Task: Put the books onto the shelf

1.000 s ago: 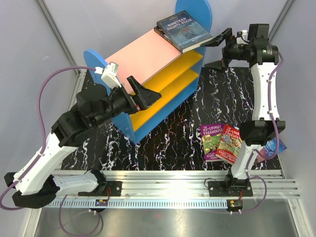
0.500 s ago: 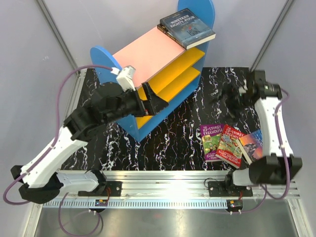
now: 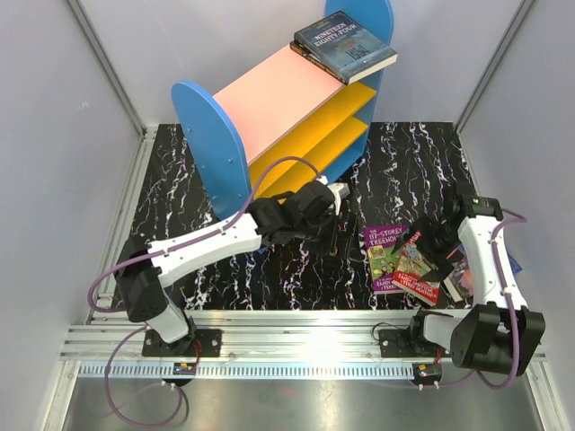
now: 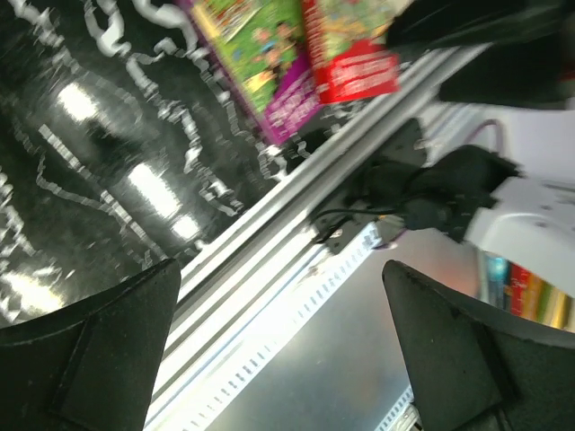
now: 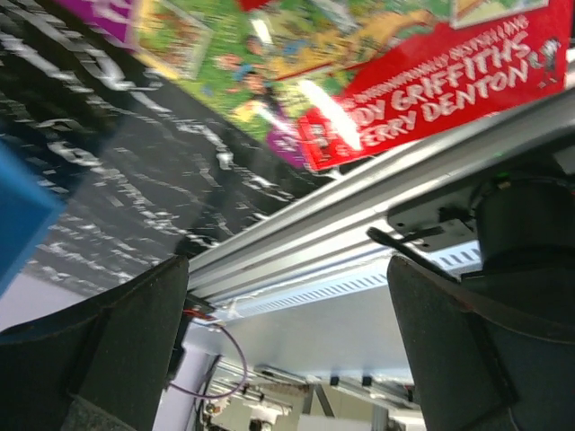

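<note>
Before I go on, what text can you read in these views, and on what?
"NINETEEN EIGHTY-FOUR": dark book on the shelf's pink top.
"117-STOREY TREEHOUSE": purple book.
"GRIFFITHS", "DENTON": red book; first names cut off.
Other print is too blurred.

Five books (image 3: 346, 45) in view: two stacked, three lying flat, one partly hidden. One shelf (image 3: 211, 144) with three boards (image 3: 269, 94). Two robot arms (image 3: 216, 242).

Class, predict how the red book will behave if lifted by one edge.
The red book looks like a thin paperback, so it would probably flex. Its cover shines, so it may slip. It overlaps the purple book, which might shift too.
</note>
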Controlling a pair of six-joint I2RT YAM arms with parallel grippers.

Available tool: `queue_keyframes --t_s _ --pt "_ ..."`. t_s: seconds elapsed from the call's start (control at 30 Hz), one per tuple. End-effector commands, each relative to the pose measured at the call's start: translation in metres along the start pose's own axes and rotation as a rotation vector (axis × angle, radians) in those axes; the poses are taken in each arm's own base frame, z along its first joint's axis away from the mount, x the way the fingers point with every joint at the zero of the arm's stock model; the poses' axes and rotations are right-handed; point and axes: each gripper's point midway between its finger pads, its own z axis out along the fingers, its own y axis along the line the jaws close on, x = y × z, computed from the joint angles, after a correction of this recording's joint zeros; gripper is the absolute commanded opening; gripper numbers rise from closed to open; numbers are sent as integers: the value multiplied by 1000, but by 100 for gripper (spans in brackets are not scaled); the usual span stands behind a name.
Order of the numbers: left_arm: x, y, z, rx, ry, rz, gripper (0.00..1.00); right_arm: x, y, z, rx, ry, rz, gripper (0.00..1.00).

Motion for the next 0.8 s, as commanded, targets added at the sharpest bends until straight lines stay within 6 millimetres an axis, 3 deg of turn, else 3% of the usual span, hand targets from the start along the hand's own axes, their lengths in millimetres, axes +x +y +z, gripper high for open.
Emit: queue_keyframes --t_s 0.0,0.13,0.23,0.37,0.53,0.63,0.77 --pt "-27 -50 -32 204 -107 50 99 7 -26 20 119 26 -21 100" --pt "-23 -51 -27 222 -92 48 99 19 -23 39 159 67 -27 100" --pt "-25 -53 -32 229 -107 62 99 17 -11 56 212 75 -71 100" --pt "-24 -52 -38 228 -119 69 99 -17 1 69 316 61 -152 100" --pt "-23 -46 -56 221 -171 70 99 -75 -5 53 548 -79 -274 100" --pt "-21 -38 -62 208 -197 59 99 -81 -6 55 586 -58 -290 96" --pt "-20 -22 -75 207 -240 26 99 -69 -3 68 569 -11 -325 93"
